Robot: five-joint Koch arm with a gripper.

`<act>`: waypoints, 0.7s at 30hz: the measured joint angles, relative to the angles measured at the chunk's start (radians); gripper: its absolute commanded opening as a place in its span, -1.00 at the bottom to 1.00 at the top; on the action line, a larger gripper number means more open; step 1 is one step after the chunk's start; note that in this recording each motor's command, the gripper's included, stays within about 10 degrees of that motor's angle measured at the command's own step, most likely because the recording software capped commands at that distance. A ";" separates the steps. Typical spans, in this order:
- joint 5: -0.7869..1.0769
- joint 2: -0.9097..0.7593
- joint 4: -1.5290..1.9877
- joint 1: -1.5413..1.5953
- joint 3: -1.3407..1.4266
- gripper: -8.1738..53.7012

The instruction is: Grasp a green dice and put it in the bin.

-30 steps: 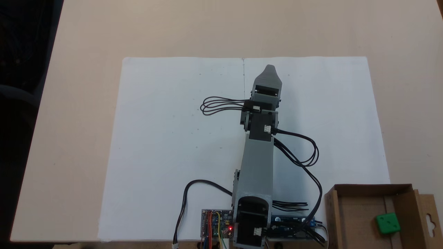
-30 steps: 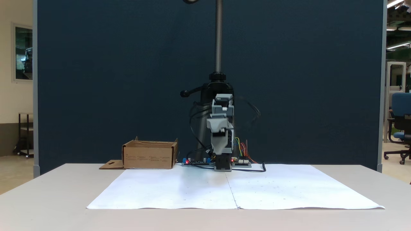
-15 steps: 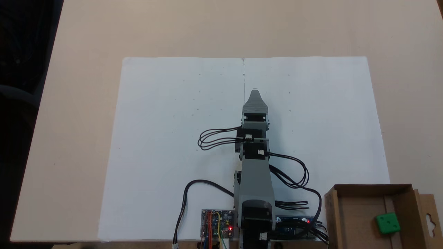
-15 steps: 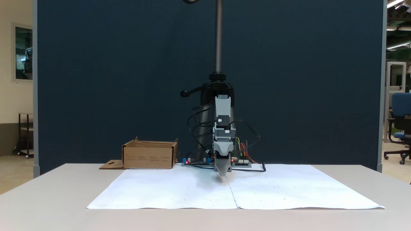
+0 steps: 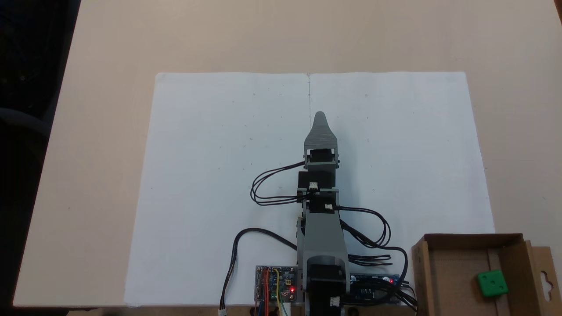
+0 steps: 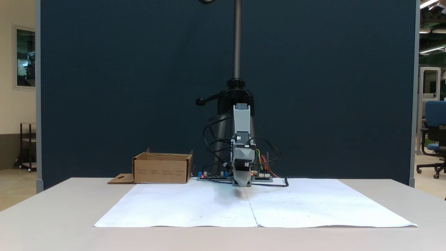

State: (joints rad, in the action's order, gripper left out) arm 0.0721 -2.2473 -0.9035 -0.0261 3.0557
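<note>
Small bright green dice (image 5: 492, 283) lies inside brown cardboard box bin (image 5: 448, 281), near its right wall in the top-down fixed view. From the front fixed view, bin (image 6: 162, 169) shows outer walls; dice hidden within. Grey plastic gripper (image 5: 320, 116) points out over white paper sheet (image 5: 210, 175), well apart from bin, low above sheet (image 6: 313, 205). Jaws stacked, one tip visible; finger gap cannot be told.

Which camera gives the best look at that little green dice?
The fixed view from above: the green dice lies plainly inside the cardboard box. From the fixed view at table height, the box's wall hides it.
</note>
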 measured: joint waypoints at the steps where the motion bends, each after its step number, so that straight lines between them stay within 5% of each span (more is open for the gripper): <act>1: 0.002 0.000 -0.018 0.000 0.000 0.67; 21: 0.002 -0.002 -0.390 0.000 0.000 0.71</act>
State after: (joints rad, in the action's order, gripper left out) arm 0.0736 -2.2488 -1.2931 -0.0261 3.0557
